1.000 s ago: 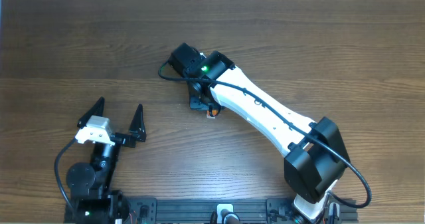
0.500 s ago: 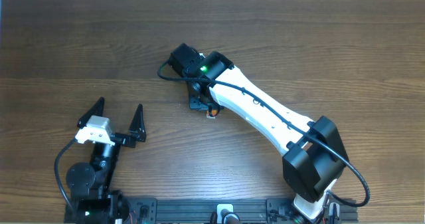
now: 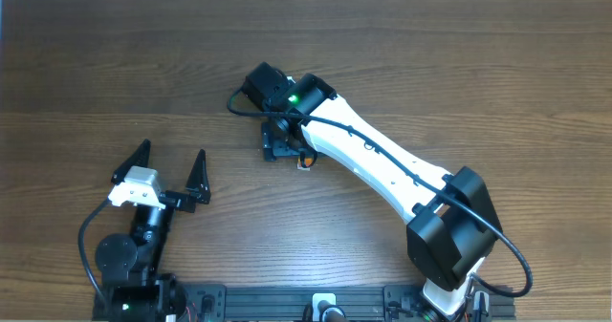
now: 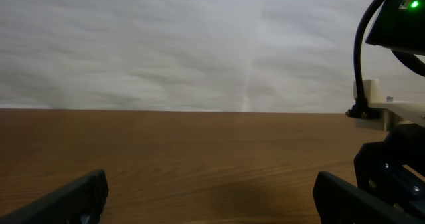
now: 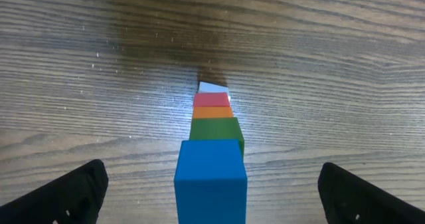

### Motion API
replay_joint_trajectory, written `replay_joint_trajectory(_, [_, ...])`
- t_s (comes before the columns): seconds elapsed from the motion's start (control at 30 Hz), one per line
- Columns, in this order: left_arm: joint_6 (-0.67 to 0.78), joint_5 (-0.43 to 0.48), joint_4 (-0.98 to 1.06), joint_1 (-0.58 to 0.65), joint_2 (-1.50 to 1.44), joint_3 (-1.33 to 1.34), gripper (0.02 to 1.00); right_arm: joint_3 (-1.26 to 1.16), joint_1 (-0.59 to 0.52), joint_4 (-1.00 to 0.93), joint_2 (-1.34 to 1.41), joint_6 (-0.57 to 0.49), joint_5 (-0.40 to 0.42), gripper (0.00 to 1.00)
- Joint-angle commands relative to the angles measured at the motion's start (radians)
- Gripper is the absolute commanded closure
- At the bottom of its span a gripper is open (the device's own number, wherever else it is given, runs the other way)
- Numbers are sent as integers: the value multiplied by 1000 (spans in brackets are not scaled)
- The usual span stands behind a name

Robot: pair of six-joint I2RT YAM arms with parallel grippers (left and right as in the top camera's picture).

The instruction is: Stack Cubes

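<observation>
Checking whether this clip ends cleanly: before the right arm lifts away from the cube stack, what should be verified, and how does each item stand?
1. Stack order, blue cube on top, then green cube, orange cube, red cube, white cube at the bottom: ok.
2. Right gripper open, standing clear of the blue cube on both sides: ok.
3. Column alignment, green cube juts slightly to one side: ok, marginally.
4. Blue cube seated flat: cannot tell.
5. Left gripper open, apart from the stack: ok.

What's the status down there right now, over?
Left gripper open, off aside. Right gripper open, over cube stack. Blue cube on top. Nothing in the way.
</observation>
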Motion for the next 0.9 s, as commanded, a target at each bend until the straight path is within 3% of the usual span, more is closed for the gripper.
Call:
replay_joint_trajectory(0.03, [16,5,4,5,-5,-7,20,10,7,9,14,2,24,7])
replay_joint_trajectory(0.23, [16,5,4,5,-5,-7,20,31,-33,14,-93,-105,56,9])
replay_joint_trajectory(0.57, [16,5,4,5,-5,-7,20,6,-297,18,-488,-333,72,7])
replay_joint_trajectory(0.7, [16,5,4,5,-5,-7,20,-138,-391,53,-684,-350,119,7])
replay_joint_trajectory(0.9, [16,5,4,5,-5,-7,20,-505,-522,205,-1043,-365,104,7])
